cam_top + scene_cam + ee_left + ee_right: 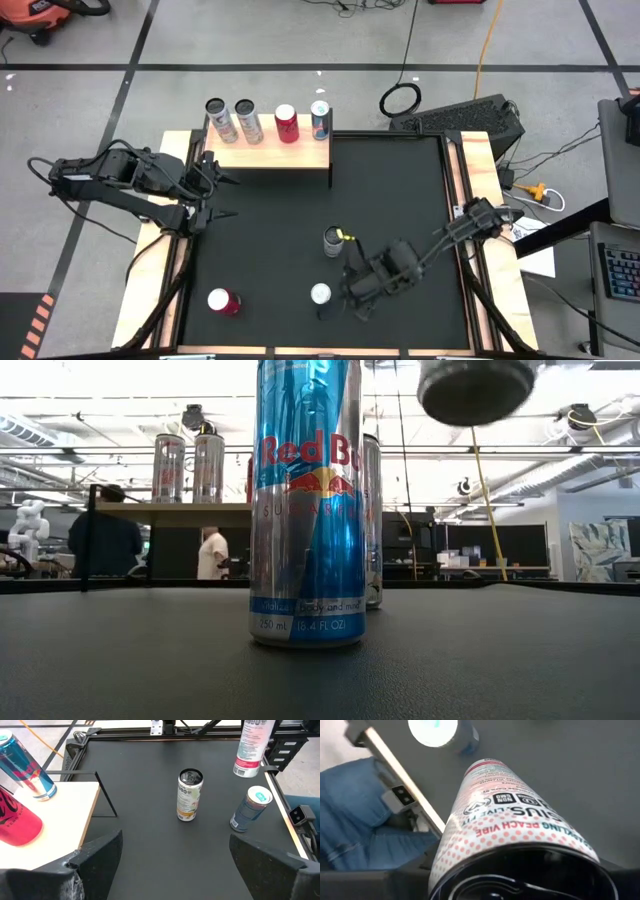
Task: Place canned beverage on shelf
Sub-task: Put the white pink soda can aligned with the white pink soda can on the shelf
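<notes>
Above the worktop's near right, the right end effector (352, 290) grips a pink-dotted can (510, 845); the shelf (272, 152) lies far-left.

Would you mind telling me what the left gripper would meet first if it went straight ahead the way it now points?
Probably the white can standing on the black mat: it sits almost centred ahead of the open left gripper, nothing between.

The tall blue-and-silver can (306, 500) standing on the black mat reads "Red Bu", "250 mL" and "8.4 FL OZ", while the pink-dotted white can (512, 835) seen by the right wrist reads "SPARKLING PEACH VIBE", "LIVE FIT" and "NON GMO".
</notes>
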`<state>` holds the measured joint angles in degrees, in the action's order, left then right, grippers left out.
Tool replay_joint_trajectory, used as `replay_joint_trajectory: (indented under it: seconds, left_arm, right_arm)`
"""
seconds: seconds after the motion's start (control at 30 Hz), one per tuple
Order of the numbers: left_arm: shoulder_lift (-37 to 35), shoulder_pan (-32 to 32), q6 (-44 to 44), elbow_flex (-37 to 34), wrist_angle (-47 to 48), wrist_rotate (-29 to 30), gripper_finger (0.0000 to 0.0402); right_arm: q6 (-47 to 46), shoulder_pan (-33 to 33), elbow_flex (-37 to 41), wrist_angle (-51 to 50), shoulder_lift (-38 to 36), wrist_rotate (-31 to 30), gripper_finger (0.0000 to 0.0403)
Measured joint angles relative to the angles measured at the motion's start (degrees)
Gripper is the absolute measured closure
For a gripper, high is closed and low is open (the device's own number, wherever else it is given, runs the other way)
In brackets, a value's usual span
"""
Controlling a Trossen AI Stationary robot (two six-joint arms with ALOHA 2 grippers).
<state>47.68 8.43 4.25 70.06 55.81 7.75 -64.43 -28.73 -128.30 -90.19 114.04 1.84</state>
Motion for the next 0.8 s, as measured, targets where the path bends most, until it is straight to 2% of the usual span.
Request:
replay_joint_trajectory:
  seconds: [0.23, 0.43, 0.8]
  left_arm:
    - [0.0, 0.0, 1.17, 0.0, 0.01, 0.12, 0.0035]
    - [0.0, 0.0, 4.74, 0.0, 0.0, 2.97, 0.0035]
    - [0.0, -0.15, 7.39, 0.0, 0.02, 4.72, 0.0035]
  right_arm:
    - [8.31, 3.59, -4.11, 0.14, 0.0, 1.45, 0.0179]
    - [17.28, 6.52, -6.76, 0.16, -0.64, 1.81, 0.0179]
    - [36.24, 16.93, -6.74, 0.17, -0.94, -2.84, 0.0179]
